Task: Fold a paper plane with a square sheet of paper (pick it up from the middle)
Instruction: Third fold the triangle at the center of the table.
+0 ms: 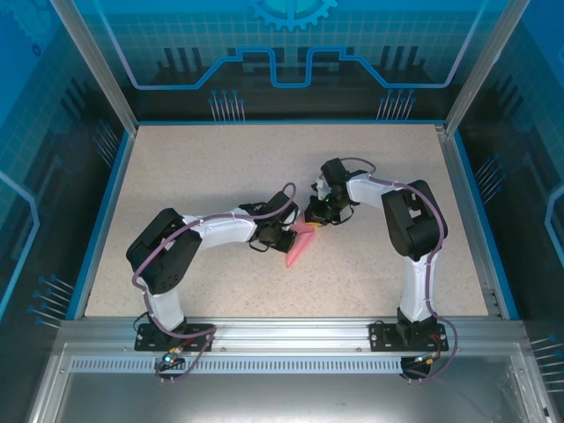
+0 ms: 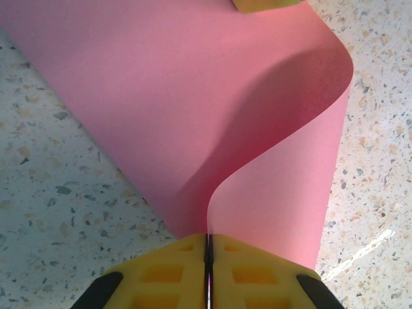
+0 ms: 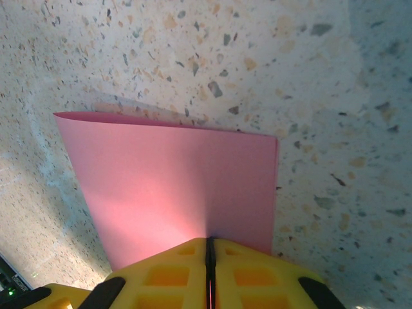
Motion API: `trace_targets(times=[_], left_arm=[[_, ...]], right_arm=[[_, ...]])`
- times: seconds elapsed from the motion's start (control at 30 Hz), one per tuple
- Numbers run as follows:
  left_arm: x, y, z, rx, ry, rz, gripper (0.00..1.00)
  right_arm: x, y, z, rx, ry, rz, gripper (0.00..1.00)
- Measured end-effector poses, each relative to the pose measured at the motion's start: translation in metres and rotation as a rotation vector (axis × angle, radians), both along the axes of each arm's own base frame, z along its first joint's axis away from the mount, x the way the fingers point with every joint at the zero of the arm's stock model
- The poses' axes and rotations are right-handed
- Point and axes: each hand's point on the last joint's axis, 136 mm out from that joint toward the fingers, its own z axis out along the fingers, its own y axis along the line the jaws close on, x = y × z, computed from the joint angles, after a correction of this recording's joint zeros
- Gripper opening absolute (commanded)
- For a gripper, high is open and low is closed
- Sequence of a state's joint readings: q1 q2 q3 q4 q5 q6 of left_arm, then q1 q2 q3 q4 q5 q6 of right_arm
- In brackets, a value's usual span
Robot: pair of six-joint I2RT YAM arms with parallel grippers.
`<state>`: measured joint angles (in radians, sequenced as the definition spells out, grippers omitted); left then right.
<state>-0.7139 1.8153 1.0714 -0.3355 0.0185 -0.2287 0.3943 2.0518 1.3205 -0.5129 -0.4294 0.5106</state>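
Note:
The square sheet of paper is pink-red and sits mid-table between my two grippers. My left gripper is shut on one edge of it. In the left wrist view the sheet bends in a tall curl away from the shut yellow jaws of the left gripper. My right gripper is shut on the opposite edge. In the right wrist view the sheet spreads out from the right gripper over the speckled table, with its far edge curling up at the left.
The speckled table has blue rails along its sides and dark walls behind. A yellow fingertip of the other gripper touches the sheet's far edge in the left wrist view. Both arm bases stand on the near metal rail.

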Motion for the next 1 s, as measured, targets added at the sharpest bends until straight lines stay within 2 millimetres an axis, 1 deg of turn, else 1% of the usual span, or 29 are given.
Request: trace_targets(times=[0.63,0.77,0.87,0.93,1.0], left_arm=[[0.001,0.001,-0.005,0.011,0.008,0.003,0.1],[0.001,0.001,-0.006,0.011,0.009,0.003,0.1],[0.001,0.001,-0.007,0.012,0.01,0.003,0.1],[0.0,0.001,-0.007,0.013,0.011,0.003,0.1],[0.001,0.001,-0.007,0.013,0.011,0.003,0.1]], right_arm=[[0.0,0.0,0.0,0.001,0.0,-0.001,0.1],[0.0,-0.002,0.003,0.003,-0.003,-0.006,0.12],[-0.001,-0.006,0.017,0.034,-0.016,-0.025,0.15],[-0.002,-0.012,0.032,0.059,-0.042,-0.047,0.14],[-0.003,-0.017,0.053,0.092,-0.089,-0.068,0.11]])
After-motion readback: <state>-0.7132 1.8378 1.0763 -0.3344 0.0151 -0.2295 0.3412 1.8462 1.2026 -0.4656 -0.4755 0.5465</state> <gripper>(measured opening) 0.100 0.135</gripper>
